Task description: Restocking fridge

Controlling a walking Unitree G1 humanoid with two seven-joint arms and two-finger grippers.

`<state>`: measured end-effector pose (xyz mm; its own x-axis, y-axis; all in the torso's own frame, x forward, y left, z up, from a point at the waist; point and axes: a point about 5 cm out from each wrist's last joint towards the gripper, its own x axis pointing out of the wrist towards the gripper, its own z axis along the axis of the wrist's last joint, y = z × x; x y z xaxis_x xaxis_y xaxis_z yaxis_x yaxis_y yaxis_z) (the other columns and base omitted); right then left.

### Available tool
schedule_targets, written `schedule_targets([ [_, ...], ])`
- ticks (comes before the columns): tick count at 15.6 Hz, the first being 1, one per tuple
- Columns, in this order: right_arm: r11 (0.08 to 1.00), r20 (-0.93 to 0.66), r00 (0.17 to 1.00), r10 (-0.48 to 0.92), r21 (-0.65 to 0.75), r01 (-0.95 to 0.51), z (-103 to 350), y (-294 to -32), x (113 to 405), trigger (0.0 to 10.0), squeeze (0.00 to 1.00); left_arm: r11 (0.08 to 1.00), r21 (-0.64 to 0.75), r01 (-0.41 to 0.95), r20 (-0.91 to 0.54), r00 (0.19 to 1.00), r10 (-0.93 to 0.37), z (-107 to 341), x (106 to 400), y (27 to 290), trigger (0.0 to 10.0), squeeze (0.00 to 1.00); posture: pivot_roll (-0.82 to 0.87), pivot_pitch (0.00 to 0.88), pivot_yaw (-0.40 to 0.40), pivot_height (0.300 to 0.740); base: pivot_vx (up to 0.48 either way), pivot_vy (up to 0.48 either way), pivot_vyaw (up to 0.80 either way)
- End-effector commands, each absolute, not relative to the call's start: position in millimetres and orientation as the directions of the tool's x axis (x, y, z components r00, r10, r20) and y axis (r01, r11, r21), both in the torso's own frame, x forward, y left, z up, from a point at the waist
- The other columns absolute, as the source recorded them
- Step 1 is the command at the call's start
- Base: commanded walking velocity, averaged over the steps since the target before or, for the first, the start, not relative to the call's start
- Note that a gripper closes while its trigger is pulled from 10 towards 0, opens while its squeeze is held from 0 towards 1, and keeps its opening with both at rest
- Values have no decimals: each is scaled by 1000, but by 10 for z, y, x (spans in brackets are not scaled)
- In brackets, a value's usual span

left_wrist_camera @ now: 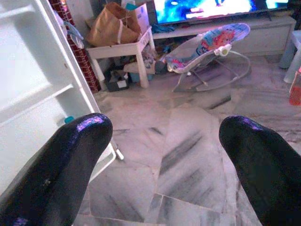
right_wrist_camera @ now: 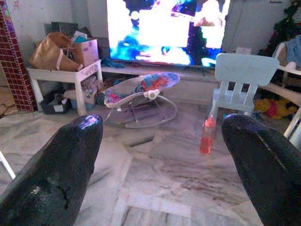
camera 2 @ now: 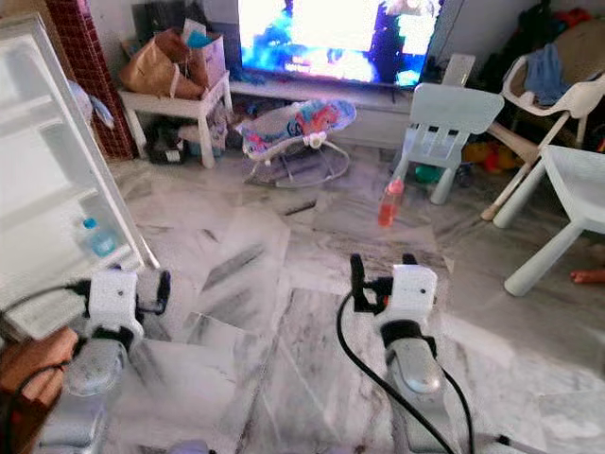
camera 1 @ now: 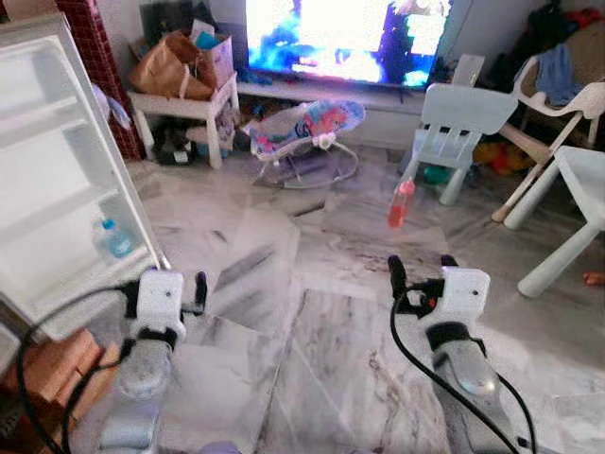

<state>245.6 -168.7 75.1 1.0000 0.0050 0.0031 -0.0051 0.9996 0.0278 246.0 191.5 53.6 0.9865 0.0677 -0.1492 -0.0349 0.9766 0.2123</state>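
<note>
The white fridge door (camera 1: pixel 57 170) stands open at the left, and a blue-capped bottle (camera 1: pixel 115 238) sits in its lower shelf. On the marble floor, a red bottle (camera 1: pixel 401 203) stands upright in front of a pale child's chair; it also appears in the right wrist view as the red bottle (right_wrist_camera: pixel 207 135). My left gripper (camera 1: pixel 165 288) hangs low beside the door's bottom corner, open and empty. To the right, my right gripper (camera 1: pixel 423 267) is open and empty too, a short way in front of the red bottle and pointing toward it.
A baby bouncer (camera 1: pixel 302 132) lies on the floor ahead, below the lit TV (camera 1: pixel 340 38). At the back left is a white side table (camera 1: pixel 184 104) holding a paper bag. A pale chair (camera 1: pixel 454 123) and a white table (camera 1: pixel 581 180) stand to the right. Reddish blocks (camera 1: pixel 52 364) lie by my left arm.
</note>
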Motion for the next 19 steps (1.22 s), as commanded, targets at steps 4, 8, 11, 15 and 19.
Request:
schedule_targets([
  [4, 1000, -31, 999, -20, 10, 20, 694, -1764, 2428, 10000, 0, 976, 217, -27, -162, 985, 63, 507, 2478, 1924, 10000, 0, 122, 37, -41, 740, 0, 171, 0],
  [8, 1000, -27, 999, -21, 1, 21, 710, -1775, 2445, 10000, 0, 977, 212, -28, -163, 985, 63, 511, 2467, 1902, 10000, 0, 121, 40, -41, 740, 0, 331, 0],
  [11, 1000, -31, 999, -27, -6, 27, 701, -1774, 2431, 10000, 0, 976, 215, -24, -166, 984, 60, 505, 2470, 1899, 10000, 0, 118, 41, -40, 740, 0, 0, 0],
  [15, 999, -25, 999, -42, -16, 42, 708, -1792, 2429, 10000, 0, 976, 216, -13, -170, 984, 51, 495, 2471, 1877, 10000, 0, 111, 40, -32, 740, 0, 0, 0],
  [19, 997, -31, 997, -66, -36, 65, 694, -1834, 2436, 10000, 0, 974, 226, 0, -175, 984, 40, 467, 2488, 1886, 10000, 0, 112, 36, -34, 740, 0, 0, 0],
])
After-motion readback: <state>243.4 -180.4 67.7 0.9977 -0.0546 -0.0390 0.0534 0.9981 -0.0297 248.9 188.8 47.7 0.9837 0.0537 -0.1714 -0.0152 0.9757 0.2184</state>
